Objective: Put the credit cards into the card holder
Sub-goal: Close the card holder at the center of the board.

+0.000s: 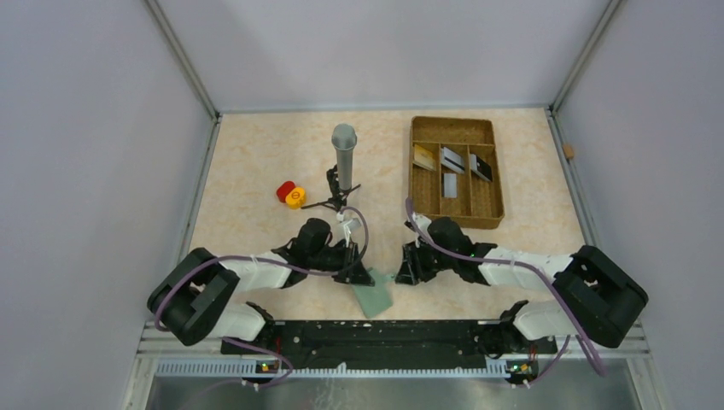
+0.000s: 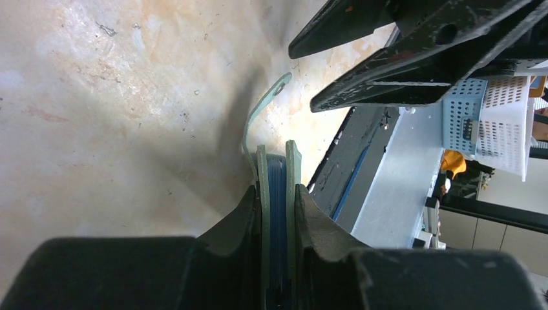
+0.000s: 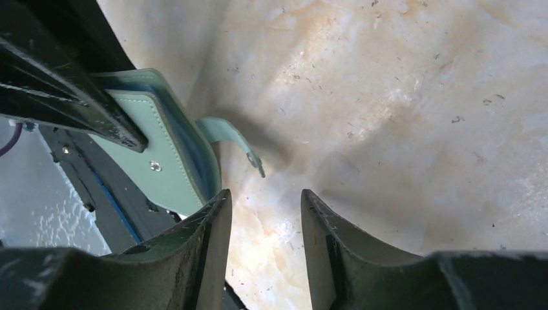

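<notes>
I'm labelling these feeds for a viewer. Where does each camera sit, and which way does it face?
Top external: above and behind, looking down on the table; left arm and right arm show.
Left wrist: along the left gripper, shut on the card holder; right gripper beyond.
Right wrist: along the open right gripper toward the table.
Shared: all three show the card holder.

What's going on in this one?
The left gripper is clamped on the closed card holder near the table's front edge. The right gripper is next to it, fingers open and empty, close to the loose closing tab. Four credit cards lie in the brown tray farther back.
</notes>
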Controlling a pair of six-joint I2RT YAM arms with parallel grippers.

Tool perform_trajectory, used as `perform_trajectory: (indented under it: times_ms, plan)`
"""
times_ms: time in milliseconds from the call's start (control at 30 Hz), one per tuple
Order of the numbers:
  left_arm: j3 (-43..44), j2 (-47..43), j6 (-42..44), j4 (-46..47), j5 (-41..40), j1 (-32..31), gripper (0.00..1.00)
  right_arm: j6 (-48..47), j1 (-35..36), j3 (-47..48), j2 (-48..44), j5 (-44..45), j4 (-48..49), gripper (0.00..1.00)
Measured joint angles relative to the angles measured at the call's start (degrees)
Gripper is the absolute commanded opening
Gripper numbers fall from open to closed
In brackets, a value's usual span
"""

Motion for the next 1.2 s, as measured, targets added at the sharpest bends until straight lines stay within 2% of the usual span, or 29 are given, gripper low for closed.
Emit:
perform_trajectory:
  times_ms: [167, 367, 600, 800, 1100, 1200]
  plan:
    - [0.4, 0.4, 0.6, -0.5, 0.2, 0.0, 0.0, -0.6, -0.3, 0.0, 2.8, 0.1, 2.4, 0.37]
    - [0.7, 1.0, 0.9, -0.8, 0.3, 0.0, 0.0, -1.0, -0.9, 0.4, 6.3, -0.8, 6.5, 0.25]
    - [0.7, 1.1, 0.9, -0.9, 0.3, 0.0, 0.0, -1.6, -1.1, 0.4, 6.8, -2.4, 8.8, 0.0]
    - [1.2, 1.5, 0.9, -1.7, 0.2, 0.0, 0.0, -2.1, -1.2, 0.3, 6.8, -4.2, 10.6, 0.0]
    - [1.6, 2.2, 0.8, -1.9, 0.3, 0.1, 0.0, -2.9, -1.2, 0.3, 8.6, -6.5, 13.1, 0.07]
    - [1.6, 2.2, 0.8, -1.9, 0.3, 0.1, 0.0, -2.9, -1.2, 0.3, 9.3, -6.4, 13.2, 0.04]
